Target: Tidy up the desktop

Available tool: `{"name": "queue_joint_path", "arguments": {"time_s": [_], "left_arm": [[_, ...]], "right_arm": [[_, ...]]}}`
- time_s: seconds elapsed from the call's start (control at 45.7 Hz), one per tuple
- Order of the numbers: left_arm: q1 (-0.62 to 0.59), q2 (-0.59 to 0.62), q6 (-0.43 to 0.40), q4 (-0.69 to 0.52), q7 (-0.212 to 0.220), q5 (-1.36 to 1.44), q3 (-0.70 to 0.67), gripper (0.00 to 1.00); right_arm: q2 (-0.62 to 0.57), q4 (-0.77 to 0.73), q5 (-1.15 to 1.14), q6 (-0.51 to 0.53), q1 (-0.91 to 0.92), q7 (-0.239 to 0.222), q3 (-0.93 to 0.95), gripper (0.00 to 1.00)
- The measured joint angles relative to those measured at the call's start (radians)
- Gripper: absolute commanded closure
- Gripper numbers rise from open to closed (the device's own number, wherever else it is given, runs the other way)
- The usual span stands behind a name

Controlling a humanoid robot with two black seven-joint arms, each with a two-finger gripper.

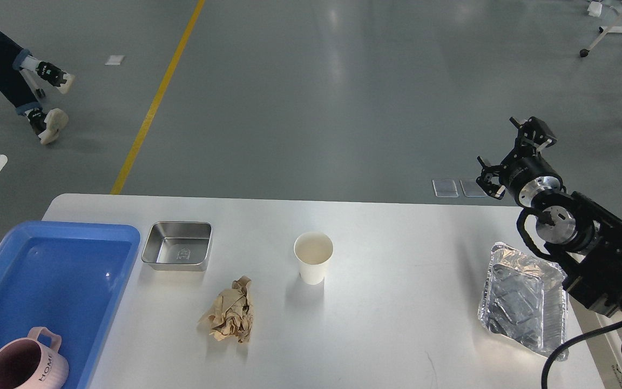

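The desktop (397, 302) fills the lower part of the head view, stretching from the blue tray (89, 229) at the left to the right edge of the picture. Four loose things are seen lying on it: a small metal tin (178, 246) just beside the tray, a crumpled wad of brown paper (228, 316) nearer the front, an upright white paper cup (313, 263) near the middle, and a foil tray (524, 300) well apart at the right. A pink mug (25, 362) is already standing in the blue tray at its near corner, so that much may be counted as put away.

The rest is judged still to be done: none of the four things on the white surface is held or touched. The right gripper (513, 156) is raised beyond the far right corner of the desktop, over the floor, with nothing in it; its fingers (532, 129) are seen spread apart. The left gripper is not shown in the view at all.

The task is therefore judged to be at an early stage, with the paper and cup likely meant for clearing and the tin and foil tray for gathering.
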Motion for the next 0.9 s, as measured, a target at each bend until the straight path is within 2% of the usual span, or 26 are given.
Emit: {"name": "queue_joint_path", "arguments": {"time_s": [0.109, 0.197, 0.328, 0.482, 0.635, 0.898], "left_arm": [[0.000, -0.185, 0.010, 0.122, 0.074, 0.003, 0.000, 0.03], [0.001, -0.323, 0.016, 0.228, 0.109, 0.007, 0.000, 0.03], [0.005, -0.552, 0.042, 0.431, 0.121, 0.050, 0.002, 0.03], [0.005, -0.735, 0.082, 0.579, 0.121, 0.088, 0.002, 0.03], [0.005, -0.830, 0.101, 0.620, 0.120, 0.091, 0.002, 0.02], [0.012, -0.924, 0.143, 0.649, 0.122, 0.091, 0.002, 0.03]], "right_arm": [[0.000, 0.000, -0.001, -0.001, -0.001, 0.000, 0.000, 0.00], [-0.002, -0.001, -0.001, -0.001, -0.003, 0.000, -0.001, 0.00], [-0.003, -0.002, -0.001, -0.001, -0.010, 0.000, -0.002, 0.00], [-0.004, -0.002, -0.001, 0.000, -0.018, 0.000, -0.002, 0.00], [-0.005, -0.002, -0.002, 0.001, -0.019, 0.000, -0.002, 0.00], [-0.005, -0.002, -0.003, 0.001, -0.019, 0.001, -0.002, 0.00]]}}
